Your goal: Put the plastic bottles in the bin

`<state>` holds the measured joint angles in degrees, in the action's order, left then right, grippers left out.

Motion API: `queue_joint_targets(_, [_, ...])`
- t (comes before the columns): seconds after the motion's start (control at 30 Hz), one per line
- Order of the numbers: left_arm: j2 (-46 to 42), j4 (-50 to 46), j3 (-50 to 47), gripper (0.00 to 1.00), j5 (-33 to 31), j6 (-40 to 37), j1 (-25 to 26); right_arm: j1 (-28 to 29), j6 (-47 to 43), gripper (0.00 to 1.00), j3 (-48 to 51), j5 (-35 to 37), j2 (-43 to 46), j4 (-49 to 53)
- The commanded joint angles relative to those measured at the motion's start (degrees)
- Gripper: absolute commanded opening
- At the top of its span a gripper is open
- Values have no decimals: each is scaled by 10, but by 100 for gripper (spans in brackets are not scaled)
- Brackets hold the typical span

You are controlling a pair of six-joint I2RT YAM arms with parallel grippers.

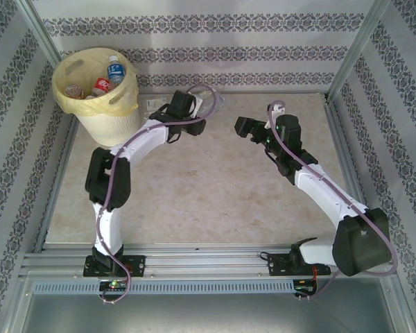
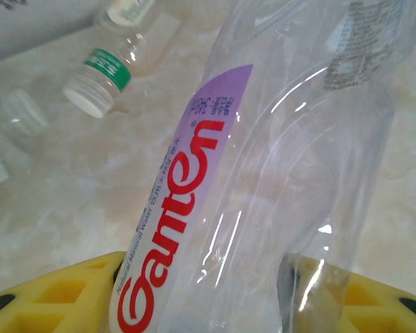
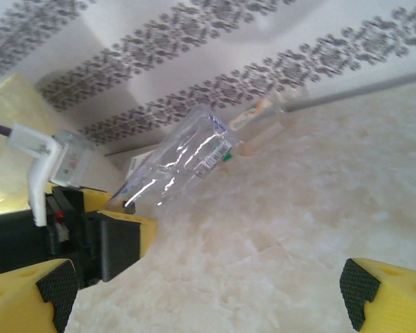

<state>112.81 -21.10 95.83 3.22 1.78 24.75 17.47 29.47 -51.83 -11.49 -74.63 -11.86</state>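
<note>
- Now clamping a crushed clear Ganten bottle (image 2: 263,173) in the left gripper (image 2: 215,298), body jutting out past the yellow fingers (image 2: 55,298).
- Holding the right gripper (image 3: 208,291) spread wide above the table (image 3: 298,194), apart from that bottle.
- Already inside the bin (image 1: 111,118) at far left: other bottles (image 1: 102,86).

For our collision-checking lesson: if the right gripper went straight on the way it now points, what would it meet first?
Probably the crushed clear plastic bottle held in the left gripper, though depth is unclear.

Ganten bottle (image 2: 256,187) gripped between yellow jaws.
</note>
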Motion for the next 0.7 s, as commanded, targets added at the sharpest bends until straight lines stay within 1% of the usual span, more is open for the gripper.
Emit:
queue_joint_targets(0.0, [-69,31,-26,48,7,26,0,23,-48,98,0,-59,11,-57])
queue_joint_targets(0.1, [-114,29,-44,48,4,32,-7,50,-80,98,-22,-88,-1,-59])
queue_joint_targets(0.27, [-168,9,-46,48,-6,44,-28,87,-101,98,-63,-126,-29,-60])
queue_joint_targets(0.4, [-207,0,-41,48,-27,44,-53,112,-116,98,-94,-137,-47,-58])
queue_joint_targets(0.57, [-239,-14,-27,48,-38,58,-107,124,-125,98,-115,-136,-58,-55])
queue_joint_targets(0.67, [-252,-22,-16,48,-59,71,-144,126,-128,98,-118,-137,-59,-56])
